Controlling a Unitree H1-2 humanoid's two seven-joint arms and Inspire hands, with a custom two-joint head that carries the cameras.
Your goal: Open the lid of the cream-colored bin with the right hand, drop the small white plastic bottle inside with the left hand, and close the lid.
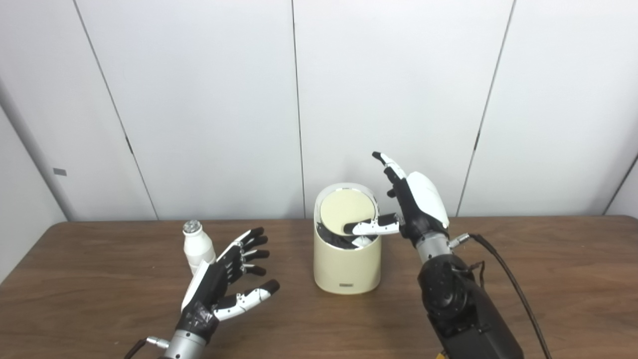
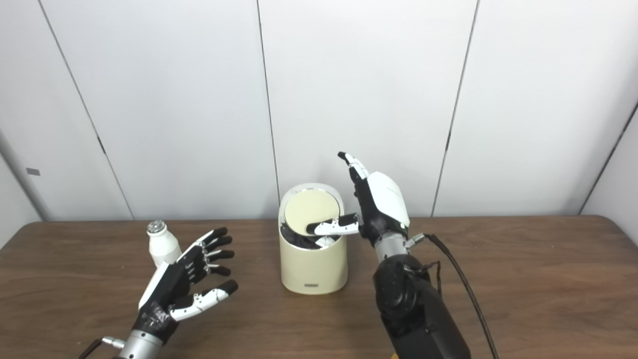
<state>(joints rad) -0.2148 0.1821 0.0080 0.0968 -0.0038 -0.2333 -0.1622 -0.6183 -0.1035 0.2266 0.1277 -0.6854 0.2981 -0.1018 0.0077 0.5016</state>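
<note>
At centre tabletop (image 1: 99,299), the cream-colored cylindrical bin (image 1: 347,264) has its round lid (image 1: 346,210) tipped up by the right hand (image 1: 416,207), thumb pressing, fingers released. At nine o'clock the small white plastic bottle (image 1: 198,248) stands ungrasped behind the left hand (image 1: 222,284), its fingers spread.

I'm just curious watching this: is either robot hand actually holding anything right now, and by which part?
Neither grips anything. The left hand is open beside the bottle; the right hand only props the bin's raised lid with its thumb.

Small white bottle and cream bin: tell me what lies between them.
The left hand, open, reaches into the gap between the bottle and the bin; otherwise bare table. Both eye views show it.
</note>
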